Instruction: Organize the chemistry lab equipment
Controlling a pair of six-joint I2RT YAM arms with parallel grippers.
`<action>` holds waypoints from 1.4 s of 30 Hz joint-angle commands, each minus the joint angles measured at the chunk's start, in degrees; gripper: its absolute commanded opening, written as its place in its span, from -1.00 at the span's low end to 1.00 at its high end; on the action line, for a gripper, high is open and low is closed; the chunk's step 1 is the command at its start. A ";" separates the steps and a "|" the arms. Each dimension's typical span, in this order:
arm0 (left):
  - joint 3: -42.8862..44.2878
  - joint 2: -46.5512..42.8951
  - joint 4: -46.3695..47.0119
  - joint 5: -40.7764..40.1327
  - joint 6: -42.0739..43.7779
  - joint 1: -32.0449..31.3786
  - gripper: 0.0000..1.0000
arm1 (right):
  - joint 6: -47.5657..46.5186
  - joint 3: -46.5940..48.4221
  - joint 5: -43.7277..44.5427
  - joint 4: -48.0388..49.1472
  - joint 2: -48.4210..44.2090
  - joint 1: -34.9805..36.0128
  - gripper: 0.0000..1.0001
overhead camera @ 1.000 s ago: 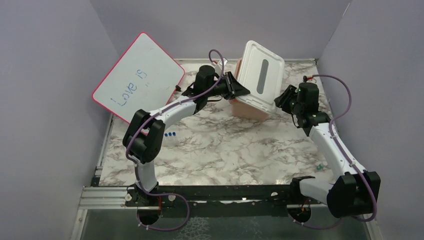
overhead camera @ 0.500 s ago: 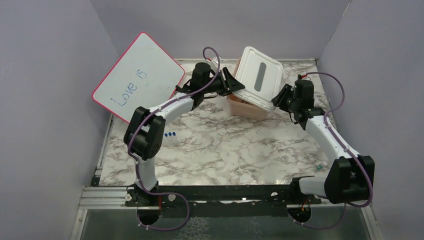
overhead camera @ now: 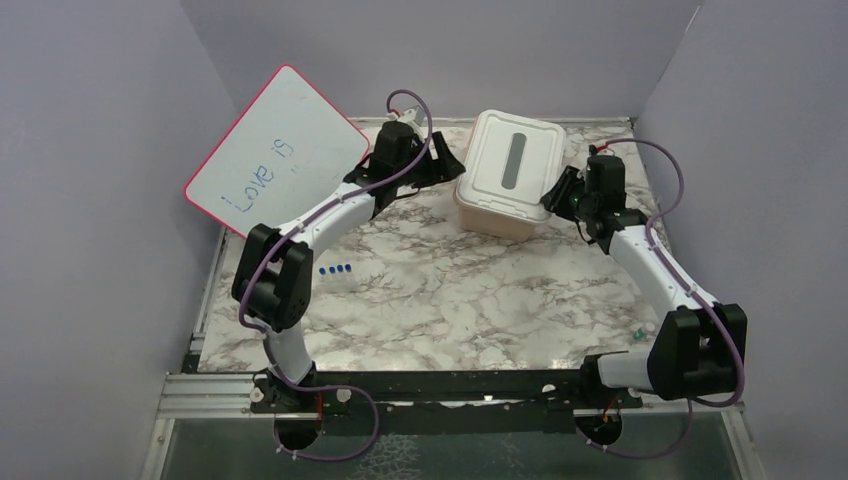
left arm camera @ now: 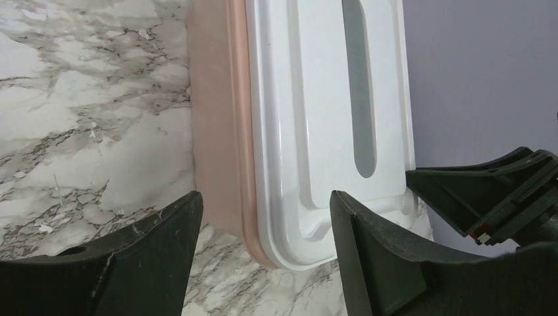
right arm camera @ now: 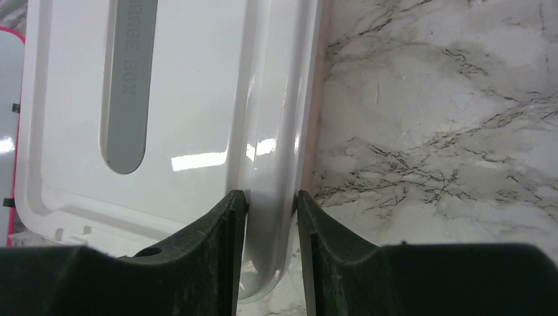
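Observation:
Of the chemistry lab equipment, only the tiny blue-capped vials point(overhead camera: 335, 269) show, lying on the marble table beside my left arm's elbow. My left gripper point(overhead camera: 445, 162) point(left arm camera: 265, 197) stands open just left of the pink tub point(overhead camera: 492, 218) point(left arm camera: 214, 125). The tub's near corner sits between its fingers point(left arm camera: 158, 253) without touching them. The white lid point(overhead camera: 512, 165) point(left arm camera: 309, 112) point(right arm camera: 177, 85) lies flat on the tub. My right gripper point(overhead camera: 553, 196) point(right arm camera: 270, 196) is shut on the lid's right rim, one pad on each side.
A pink-rimmed whiteboard point(overhead camera: 275, 150) leans against the left wall behind my left arm. A small teal bit point(overhead camera: 637, 333) lies near the right arm's base. Purple walls close in the back and both sides.
The lid, tilted up a second ago, has come down flat onto the tub. My left gripper has opened and drawn back to the left. My right gripper followed the lid down, still on its rim.

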 commanded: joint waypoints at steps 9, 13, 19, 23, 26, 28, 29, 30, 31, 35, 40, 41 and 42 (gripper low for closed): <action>2.54 4.52 -1.61 4.64 2.88 0.14 0.26 | -3.43 5.11 -5.24 -2.78 4.51 0.04 -0.19; 2.59 5.51 -2.41 2.55 3.21 0.23 0.12 | -3.37 4.25 -6.41 -1.96 3.93 -0.03 -0.05; 3.13 7.53 -4.15 1.04 4.47 0.23 -0.10 | -2.80 4.16 -1.76 -2.98 4.37 0.03 -0.04; 3.65 7.91 -5.58 0.70 5.20 0.23 -0.10 | -1.91 4.42 3.58 -4.90 4.67 0.03 -0.13; 5.72 7.54 -8.35 -0.48 6.66 0.27 -0.09 | -2.05 5.34 3.73 -6.13 4.39 -0.03 -0.17; 7.68 6.83 -10.65 -1.72 7.95 0.39 -0.04 | -2.17 6.70 3.19 -6.94 3.75 0.04 -0.16; 8.77 6.21 -11.92 -2.53 8.61 0.55 0.01 | -2.22 7.29 2.96 -7.26 3.04 -0.04 -0.15; 9.83 5.47 -13.07 -4.00 9.24 0.76 0.08 | -2.30 7.90 2.87 -7.28 2.19 -0.02 -0.12; 10.68 4.56 -14.21 -5.03 9.89 0.94 0.13 | -2.29 8.39 2.98 -7.53 1.30 0.03 -0.09; 11.62 -1.01 -18.33 -8.72 12.85 2.04 0.31 | -2.36 10.85 2.90 -11.23 -3.01 0.01 -0.01; 6.26 -12.64 -23.65 -15.59 16.57 2.31 0.63 | -1.52 7.19 3.98 -15.49 -12.91 -0.02 0.07; 5.21 -15.18 -24.94 -15.80 17.27 2.33 0.77 | -1.38 6.67 4.18 -16.52 -14.66 0.03 0.08; 4.27 -17.46 -26.36 -15.44 18.37 2.34 0.94 | -1.35 6.05 4.13 -17.62 -16.29 0.01 0.10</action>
